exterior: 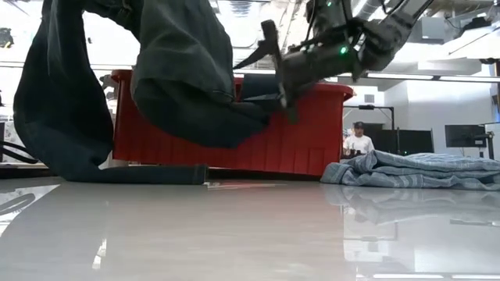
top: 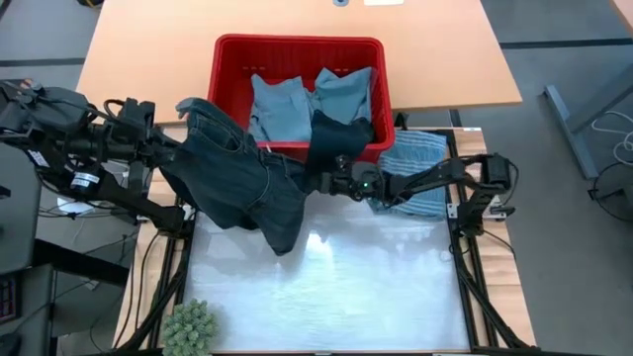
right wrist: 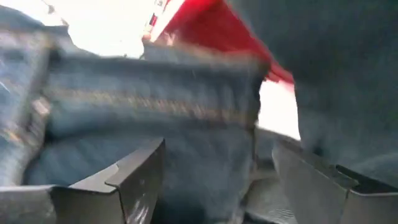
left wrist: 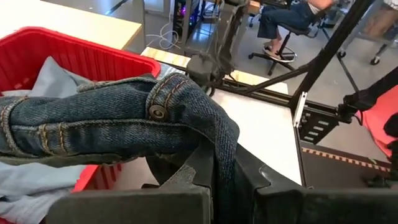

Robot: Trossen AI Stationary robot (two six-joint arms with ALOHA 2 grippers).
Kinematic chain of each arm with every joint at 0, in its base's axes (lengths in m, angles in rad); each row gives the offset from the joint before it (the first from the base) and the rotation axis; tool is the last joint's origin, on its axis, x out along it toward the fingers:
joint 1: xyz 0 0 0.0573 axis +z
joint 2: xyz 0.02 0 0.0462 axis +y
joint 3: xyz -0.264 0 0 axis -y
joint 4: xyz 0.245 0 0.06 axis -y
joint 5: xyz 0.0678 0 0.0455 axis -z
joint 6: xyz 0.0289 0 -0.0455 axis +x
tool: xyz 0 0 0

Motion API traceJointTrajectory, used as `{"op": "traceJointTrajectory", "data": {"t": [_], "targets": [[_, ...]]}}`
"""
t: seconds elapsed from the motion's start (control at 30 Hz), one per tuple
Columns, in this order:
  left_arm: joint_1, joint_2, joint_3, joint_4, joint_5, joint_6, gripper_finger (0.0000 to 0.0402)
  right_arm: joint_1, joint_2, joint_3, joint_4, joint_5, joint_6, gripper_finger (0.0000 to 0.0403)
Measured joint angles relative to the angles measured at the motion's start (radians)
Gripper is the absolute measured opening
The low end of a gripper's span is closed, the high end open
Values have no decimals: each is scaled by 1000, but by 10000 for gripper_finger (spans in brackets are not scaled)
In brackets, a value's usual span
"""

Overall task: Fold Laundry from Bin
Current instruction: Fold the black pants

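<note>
1. Jeans, dark denim, hang lifted over the table's left part beside the bin; the low view alone shows a leg end trailing on the table.
2. Bin holds light blue garments; a striped garment lies just right of it.
3. Left gripper: jaws clamped tight on the jeans' waistband.
4. Right gripper: jaws spread wide at the jeans, gripping nothing.
</note>
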Motion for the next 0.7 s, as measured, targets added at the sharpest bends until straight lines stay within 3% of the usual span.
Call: {"op": "traceJointTrajectory", "data": {"t": [0.27, 0.4, 0.5, 0.63, 0.7], "targets": [[0, 18, 1, 0, -12, -15, 6, 2, 205, 69, 274, -116, 8, 316], [0, 20, 1, 3, -15, -9, 6, -1, 275, 120, 461, -193, 25, 284], [0, 23, 1, 3, -19, -8, 6, 4, 289, 152, 477, -236, 49, 219], [0, 25, 1, 12, -22, -3, 7, 21, 283, 186, 492, -249, 49, 62], [0, 25, 1, 36, -21, 5, 7, 35, 257, 202, 510, -244, 34, 27]]}}
